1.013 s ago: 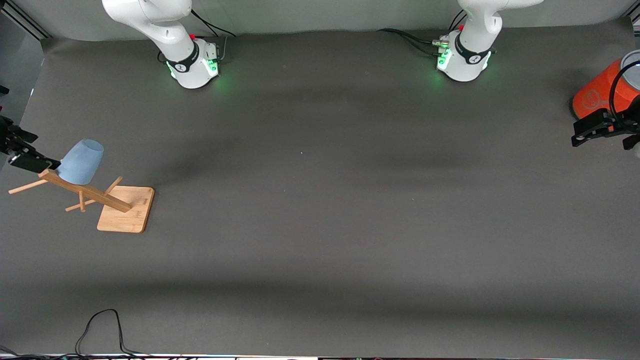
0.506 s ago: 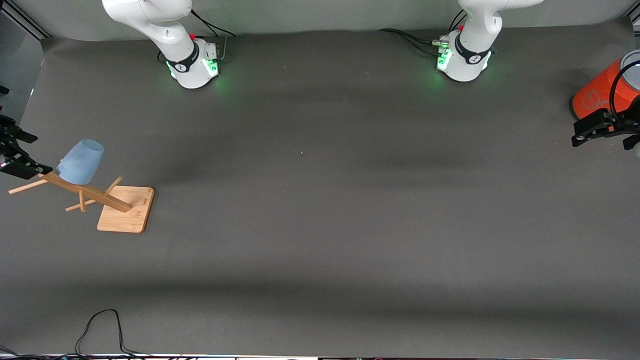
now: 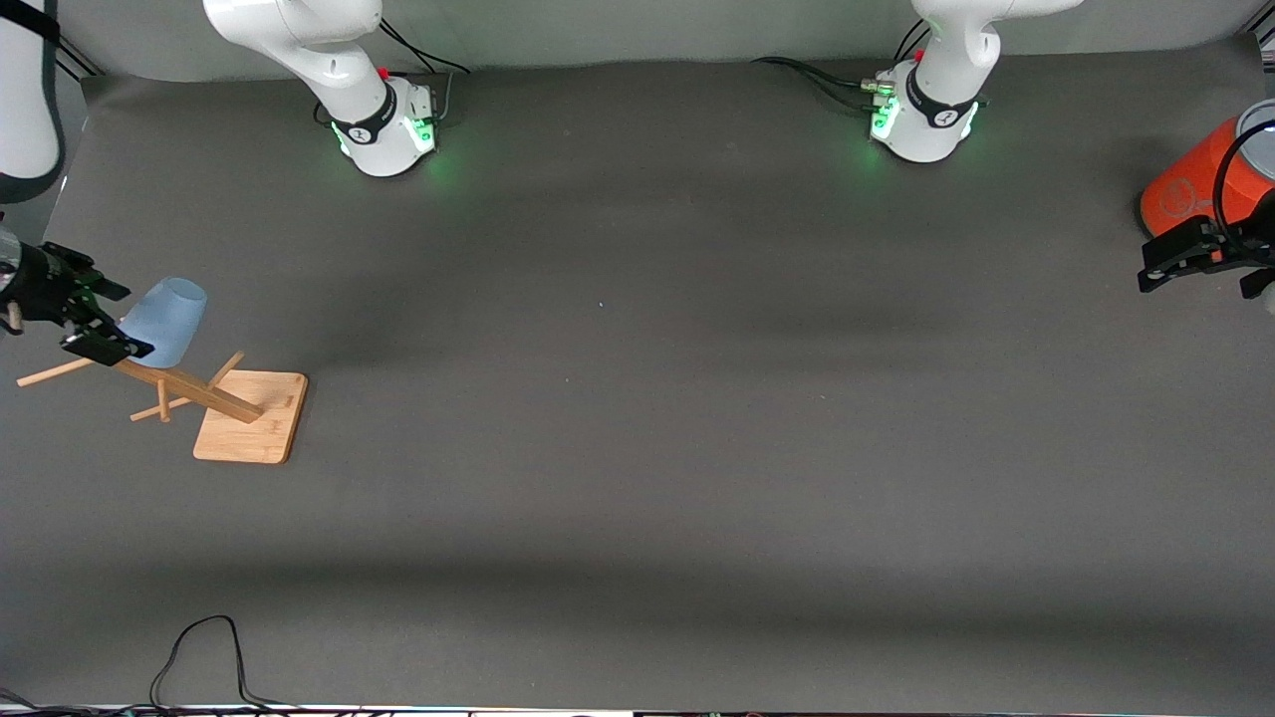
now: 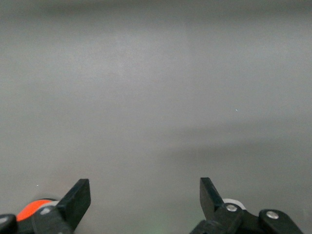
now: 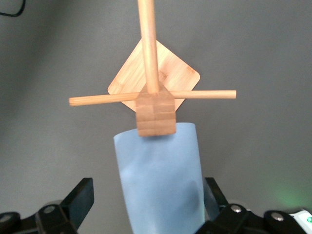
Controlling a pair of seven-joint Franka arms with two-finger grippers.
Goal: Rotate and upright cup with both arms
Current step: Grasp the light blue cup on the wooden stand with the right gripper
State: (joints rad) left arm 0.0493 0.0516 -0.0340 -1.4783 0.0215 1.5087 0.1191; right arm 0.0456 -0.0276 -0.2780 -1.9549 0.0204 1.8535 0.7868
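The pale blue cup (image 3: 167,319) hangs mouth-down and tilted on a peg of a wooden rack (image 3: 189,390) at the right arm's end of the table. My right gripper (image 3: 115,321) is open, with one finger on each side of the cup. In the right wrist view the cup (image 5: 158,185) fills the gap of the right gripper (image 5: 148,195). One finger is close against its side, the other stands apart. My left gripper (image 3: 1150,269) is open and empty, and waits beside the orange cylinder (image 3: 1195,184). It also shows in the left wrist view (image 4: 145,192).
The rack stands on a square bamboo base (image 3: 249,430), with cross pegs sticking out (image 5: 204,94). The large orange cylinder with a grey top stands at the table's edge, at the left arm's end. A black cable (image 3: 199,647) lies at the front edge.
My right gripper has moved in toward the cup, and its fingers now flank the cup's sides. The cup and the left arm have not moved.
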